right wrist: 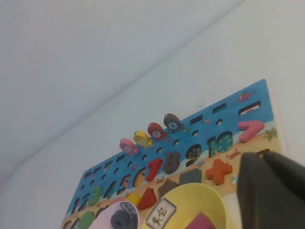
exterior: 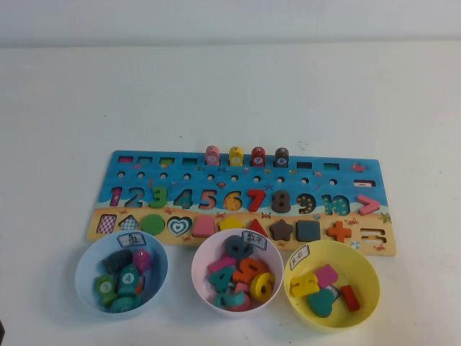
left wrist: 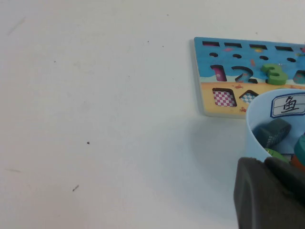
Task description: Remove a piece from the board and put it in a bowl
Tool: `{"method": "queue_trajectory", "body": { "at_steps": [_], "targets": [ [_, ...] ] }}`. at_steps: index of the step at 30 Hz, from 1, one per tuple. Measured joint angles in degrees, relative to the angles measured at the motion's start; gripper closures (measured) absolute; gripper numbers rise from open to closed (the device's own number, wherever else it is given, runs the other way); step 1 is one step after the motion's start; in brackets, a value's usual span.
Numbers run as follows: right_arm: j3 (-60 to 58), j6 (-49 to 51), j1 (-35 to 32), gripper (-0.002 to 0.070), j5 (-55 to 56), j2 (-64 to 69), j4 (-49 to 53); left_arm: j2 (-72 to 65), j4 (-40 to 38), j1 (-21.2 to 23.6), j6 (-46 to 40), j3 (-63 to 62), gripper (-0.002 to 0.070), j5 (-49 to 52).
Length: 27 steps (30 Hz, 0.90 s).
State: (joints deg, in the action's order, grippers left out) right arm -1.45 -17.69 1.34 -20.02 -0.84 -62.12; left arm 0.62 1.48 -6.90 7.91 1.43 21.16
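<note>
The small coral-pink wooden chevron piece (exterior: 368, 205) sits at the right end of the long blue wooden puzzle board (exterior: 137, 167), just beyond the round yellow plastic bowl (exterior: 364, 311). Bare white surface (exterior: 230, 94) stretches beyond the board's far edge. The left gripper (left wrist: 271, 195) is beside the light-blue bowl (exterior: 89, 290), the right gripper (right wrist: 274, 191) to the near right of the yellow bowl; I cannot tell either's jaws.

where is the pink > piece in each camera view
High view: the pink > piece sits at the right end of the board, past the 10.
Left wrist view: not in it; only the board's left end shows.
Right wrist view: it lies beside the 10, above the right pincer.
Shared landmark: the green 3.
</note>
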Motion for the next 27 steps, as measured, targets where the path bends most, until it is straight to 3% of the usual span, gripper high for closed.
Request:
{"method": "queue_trajectory", "body": {
  "at_steps": [12, 20, 27],
  "targets": [
    [1.3, 0.0, 0.0, 0.0694, -3.1, 11.2, 1.8, 0.0, 0.0, 0.0, 0.0, 0.0, 0.0679, 0.0],
    [17.5, -0.1, 0.0, 0.0694, -12.3, 24.3, 18.3, 0.0, 0.0, 0.0, 0.0, 0.0, 0.0679, 0.0],
    [33.9, -0.1, 0.0, 0.0694, -27.1, 38.8, 33.3, 0.0, 0.0, 0.0, 0.0, 0.0, 0.0679, 0.0]
  ]
}}
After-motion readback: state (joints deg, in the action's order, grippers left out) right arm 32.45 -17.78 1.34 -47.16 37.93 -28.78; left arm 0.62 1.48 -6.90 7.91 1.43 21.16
